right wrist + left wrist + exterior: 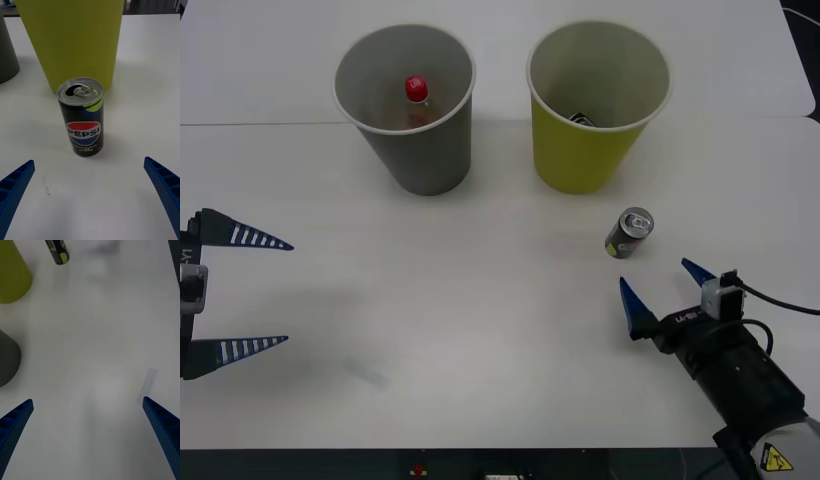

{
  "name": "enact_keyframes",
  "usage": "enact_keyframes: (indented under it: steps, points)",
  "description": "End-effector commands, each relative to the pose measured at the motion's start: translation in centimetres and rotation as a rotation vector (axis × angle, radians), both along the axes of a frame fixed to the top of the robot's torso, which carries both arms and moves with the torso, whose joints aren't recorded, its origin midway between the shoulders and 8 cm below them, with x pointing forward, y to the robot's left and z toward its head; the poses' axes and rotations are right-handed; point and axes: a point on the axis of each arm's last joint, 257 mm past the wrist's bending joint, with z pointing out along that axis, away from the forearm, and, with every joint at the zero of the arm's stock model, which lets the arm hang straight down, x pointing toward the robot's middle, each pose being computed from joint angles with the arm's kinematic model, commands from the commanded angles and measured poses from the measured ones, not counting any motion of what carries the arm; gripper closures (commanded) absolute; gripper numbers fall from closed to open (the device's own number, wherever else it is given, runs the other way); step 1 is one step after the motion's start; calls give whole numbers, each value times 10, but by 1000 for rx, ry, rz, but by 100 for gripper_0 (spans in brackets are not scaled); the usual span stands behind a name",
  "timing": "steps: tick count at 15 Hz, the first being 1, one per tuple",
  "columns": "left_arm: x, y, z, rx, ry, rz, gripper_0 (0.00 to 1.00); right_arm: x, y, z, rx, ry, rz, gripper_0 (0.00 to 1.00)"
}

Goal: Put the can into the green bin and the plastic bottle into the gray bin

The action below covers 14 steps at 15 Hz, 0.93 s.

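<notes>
A plain white table (pixel 480 330) carries everything, with a seam running behind the two bins. From the front, the bottle (pixel 417 100) stands inside the gray bin (pixel 405 105) — red cap up — and something dark lies in the green bin (pixel 598 105). The right wrist view shows the can (pixel 82 116) upright just before the green bin: black, silver top, Pepsi logo. The right gripper (pixel 667 288) sits near the can, jaws apart. The left gripper (pixel 265 292) waits at the table's left — also open.

Bright, even overhead light on a white worktop (pixel 500 330); soft faint shadows; left wrist view slightly blurred.
</notes>
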Motion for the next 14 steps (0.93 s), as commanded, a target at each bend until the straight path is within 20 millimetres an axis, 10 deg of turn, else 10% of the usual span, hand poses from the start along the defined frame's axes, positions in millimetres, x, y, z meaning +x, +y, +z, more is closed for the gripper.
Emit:
enact_keyframes:
  steps: [1,14]
  points:
    - [0,0,0,0,0,0,0,12,7,-4,2,-25,4,0]
    - [0,0,0,0,0,0,0,70,35,-2,-12,-131,-36,0]
